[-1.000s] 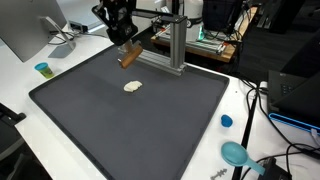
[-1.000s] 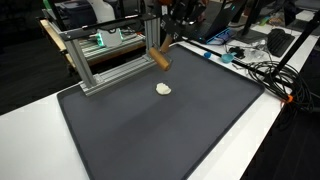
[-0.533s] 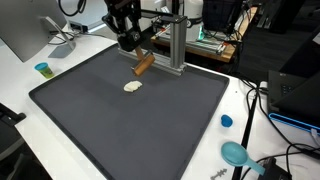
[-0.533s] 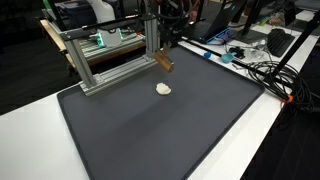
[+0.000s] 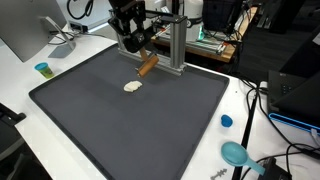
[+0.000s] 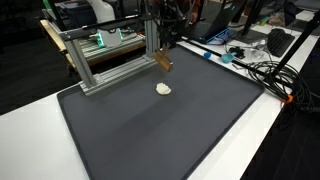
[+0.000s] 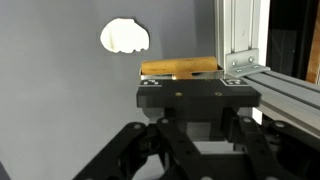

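My gripper hangs over the far part of the dark mat, shut on a brown wooden roller that slants down from its fingers. In an exterior view the same roller sits just in front of the aluminium frame's post. A small white lump lies on the mat a little nearer than the roller, apart from it. In the wrist view the roller shows beyond the black gripper body, with the white lump further out; the fingertips themselves are hidden.
An aluminium frame stands at the mat's far edge, right beside the gripper; it also shows in the wrist view. A blue cup, a blue cap and a teal object sit on the white table. Cables run along one side.
The gripper carried the wooden roller sideways and lower, closer to the frame post, and is still moving slowly. The white lump stayed put.
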You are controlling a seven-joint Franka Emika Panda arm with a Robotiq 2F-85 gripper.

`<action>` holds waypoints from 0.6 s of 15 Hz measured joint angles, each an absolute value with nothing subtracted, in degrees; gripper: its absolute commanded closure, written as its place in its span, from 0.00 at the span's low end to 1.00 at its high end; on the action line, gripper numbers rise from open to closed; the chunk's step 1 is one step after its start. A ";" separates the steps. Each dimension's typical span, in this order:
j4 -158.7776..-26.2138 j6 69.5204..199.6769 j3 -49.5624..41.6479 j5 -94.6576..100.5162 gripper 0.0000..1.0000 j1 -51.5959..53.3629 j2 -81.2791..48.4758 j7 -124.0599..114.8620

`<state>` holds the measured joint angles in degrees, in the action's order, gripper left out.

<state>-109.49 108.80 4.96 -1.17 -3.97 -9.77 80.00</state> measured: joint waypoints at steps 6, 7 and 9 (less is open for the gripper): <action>-110.70 117.09 3.95 -0.16 0.79 -3.72 -11.64 74.07; -111.11 118.45 3.80 0.56 0.79 -3.63 -11.75 73.05; -112.14 120.84 3.59 2.42 0.79 -3.52 -11.76 70.89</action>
<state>-112.14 120.84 3.59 2.42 -3.52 -11.76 70.89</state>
